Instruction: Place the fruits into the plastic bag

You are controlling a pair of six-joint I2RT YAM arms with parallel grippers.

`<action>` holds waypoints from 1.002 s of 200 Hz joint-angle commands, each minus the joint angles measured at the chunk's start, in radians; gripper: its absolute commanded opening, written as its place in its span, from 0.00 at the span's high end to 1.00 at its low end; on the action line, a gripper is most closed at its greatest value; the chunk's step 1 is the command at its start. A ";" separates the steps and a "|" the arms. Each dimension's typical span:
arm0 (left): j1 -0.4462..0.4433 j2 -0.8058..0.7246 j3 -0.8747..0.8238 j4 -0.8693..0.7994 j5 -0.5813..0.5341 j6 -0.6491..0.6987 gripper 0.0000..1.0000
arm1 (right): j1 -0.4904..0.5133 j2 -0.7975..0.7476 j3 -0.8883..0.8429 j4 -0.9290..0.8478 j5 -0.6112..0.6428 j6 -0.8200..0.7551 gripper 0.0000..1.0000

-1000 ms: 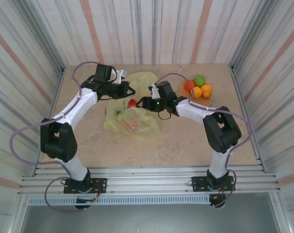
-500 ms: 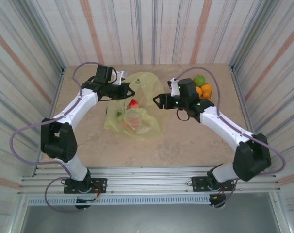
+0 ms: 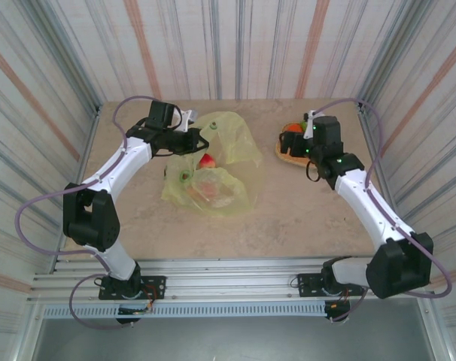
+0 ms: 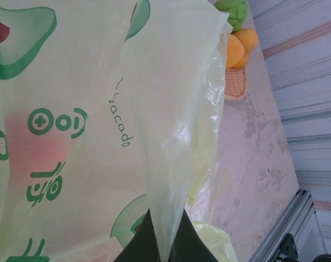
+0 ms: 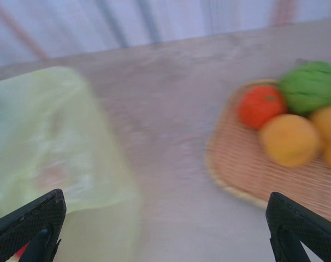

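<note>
Yellow-green thin plastic, printed with halved avocados, lies crumpled on the table (image 3: pixel 311 210), left of the middle: this is the plastic bag (image 3: pixel 228 147). The left fingers (image 3: pixel 198 141) are closed on a fold of its far edge. In the left wrist view we see this fold pinched between the two dark fingers (image 4: pixel 134 252). One red fruit (image 3: pixel 207 160) sits at the mouth of the bag. Some pale orange and green shapes show through the film nearer to us, but we cannot tell which fruits they are. The right fingers (image 3: pixel 291 140) hang over the round woven tray (image 3: pixel 297 158) at the far right, well apart from the bag. In the right wrist view they stand wide apart and hold nothing. On the tray lie a green fruit (image 5: pixel 310 86), a red-orange fruit (image 5: pixel 262 105) and two orange fruits (image 5: pixel 289 139), close together.
</note>
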 commanded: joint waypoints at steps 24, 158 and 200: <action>-0.003 -0.021 -0.008 0.001 -0.002 -0.003 1.00 | -0.119 0.231 0.092 -0.071 0.120 -0.032 0.06; -0.025 -0.005 -0.009 0.011 0.020 -0.028 1.00 | -0.052 0.739 0.469 -0.205 0.378 -0.372 0.08; -0.024 -0.004 -0.007 0.008 0.021 -0.027 1.00 | -0.037 0.804 0.518 -0.216 0.433 -0.419 0.11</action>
